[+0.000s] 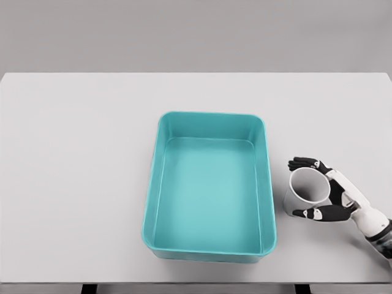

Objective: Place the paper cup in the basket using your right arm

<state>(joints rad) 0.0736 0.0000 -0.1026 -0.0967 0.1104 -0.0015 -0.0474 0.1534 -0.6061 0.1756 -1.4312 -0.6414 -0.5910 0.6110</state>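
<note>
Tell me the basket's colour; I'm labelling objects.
Teal, plain and unpatterned; the basket shows only in the head view.

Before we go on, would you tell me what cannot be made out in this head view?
- Left arm: not in the head view at all.
- Paper cup: whether it rests on the table or is lifted; the right hand covers its far side.
- Right arm: cut off by the right edge.
- Basket: its outer walls below the rim are mostly hidden by the steep downward view.
</note>
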